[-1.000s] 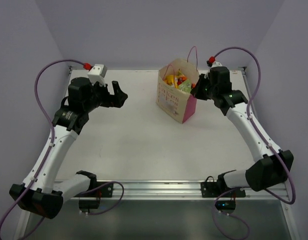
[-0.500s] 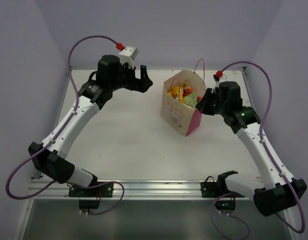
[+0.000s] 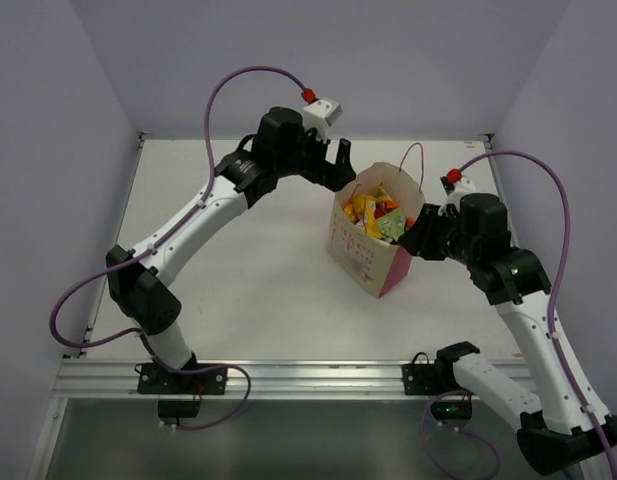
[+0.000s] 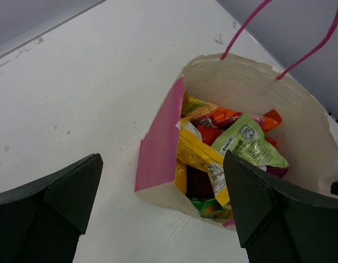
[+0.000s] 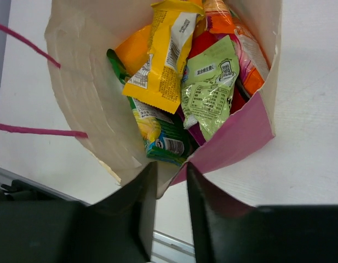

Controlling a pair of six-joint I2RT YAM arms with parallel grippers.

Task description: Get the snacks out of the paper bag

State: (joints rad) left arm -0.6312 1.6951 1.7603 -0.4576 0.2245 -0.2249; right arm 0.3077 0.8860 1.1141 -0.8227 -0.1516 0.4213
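The paper bag stands upright right of the table's middle, mouth open, pink cord handles up. Inside lie the snacks: a yellow packet, a pale green packet, a green packet and an orange one. My right gripper is opening at the bag's near corner, where beige wall meets pink side. My left gripper hovers open just behind and above the bag's far left edge. In the left wrist view the left gripper frames the bag and its packets.
The white table ends at a metal rail in front. Lilac walls close in behind and on both sides. Purple cables loop above both arms. The bag's pink handles stick up toward the back wall.
My left arm has swung right from the far left to just behind the bag. The bag and my right gripper, now opening, have shifted a little nearer and to the right.
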